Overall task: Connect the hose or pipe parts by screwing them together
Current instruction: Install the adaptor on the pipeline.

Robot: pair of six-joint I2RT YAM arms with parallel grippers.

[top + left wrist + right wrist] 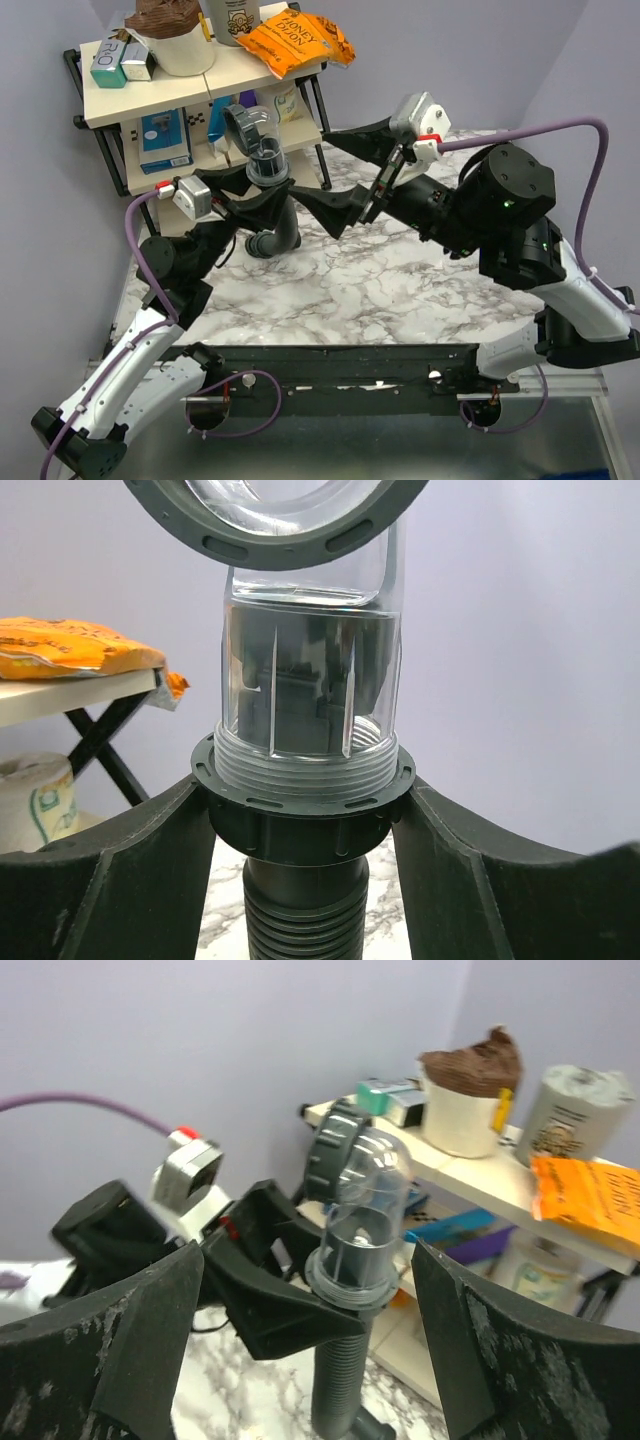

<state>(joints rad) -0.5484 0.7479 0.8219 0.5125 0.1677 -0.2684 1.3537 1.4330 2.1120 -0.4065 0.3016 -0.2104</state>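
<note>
The hose or pipe parts are held upright above the table. A dark ribbed hose point(277, 232) ends in a collar point(305, 815), and a clear elbow fitting point(305, 690) with a grey ring mouth point(275, 525) sits threaded in that collar. My left gripper point(305, 825) is shut on the collar, one finger pressing each side. My right gripper point(308, 1260) stands open facing the fitting point(365, 1210), its fingers point(130, 1340) wide on either side and touching nothing. In the top view the right gripper point(328, 185) is just right of the fitting point(255, 135).
A three-level shelf point(150, 85) stands at the back left, close behind the fitting, with an orange snack bag point(295, 40), a cup, boxes and bottles. The marble table point(380, 290) runs beneath both arms. Purple cables loop off each wrist.
</note>
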